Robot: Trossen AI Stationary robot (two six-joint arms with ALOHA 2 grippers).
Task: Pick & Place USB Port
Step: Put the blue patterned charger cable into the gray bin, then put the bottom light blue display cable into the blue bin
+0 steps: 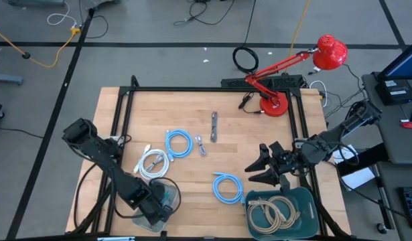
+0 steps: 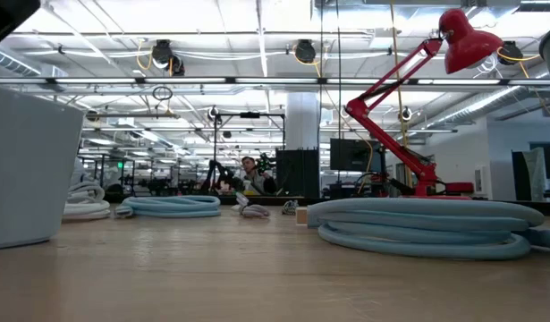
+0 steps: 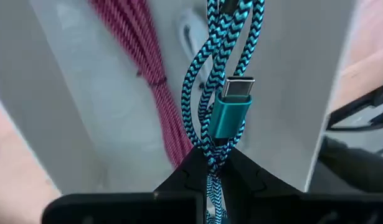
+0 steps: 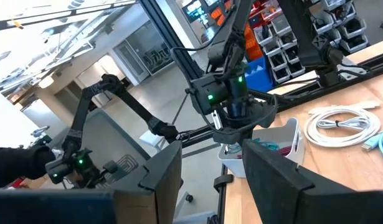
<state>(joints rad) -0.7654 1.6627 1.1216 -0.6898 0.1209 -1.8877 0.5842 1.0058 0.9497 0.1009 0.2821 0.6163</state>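
Note:
My left gripper (image 1: 159, 204) is at the table's near left, pointing down over a white bin (image 1: 167, 194), and is shut on a teal braided USB cable (image 3: 207, 74) with a teal USB-C plug (image 3: 231, 106). A pink braided cable (image 3: 151, 74) lies in the bin. My right gripper (image 1: 254, 169) is open and empty, level above the table, just beyond a teal bin (image 1: 306, 201) that holds beige cables (image 1: 272, 213). Two blue coils (image 1: 179, 142) (image 1: 227, 187) and a white coil (image 1: 154, 163) lie on the table. My left gripper pinches several strands of the teal cable (image 3: 210, 163) between its two fingertips, coming from above and pointing down into the white bin. The cable's loops and the plug hang below the fingers over the bin's inside; whether they touch its floor I cannot tell.
A red desk lamp (image 1: 279, 100) stands at the far right. Small bundled grey cables lie mid-table. In the low view the white bin (image 2: 24, 170) stands at the left and a blue coil (image 2: 427, 224) at the right. Bare wood lies between the coils.

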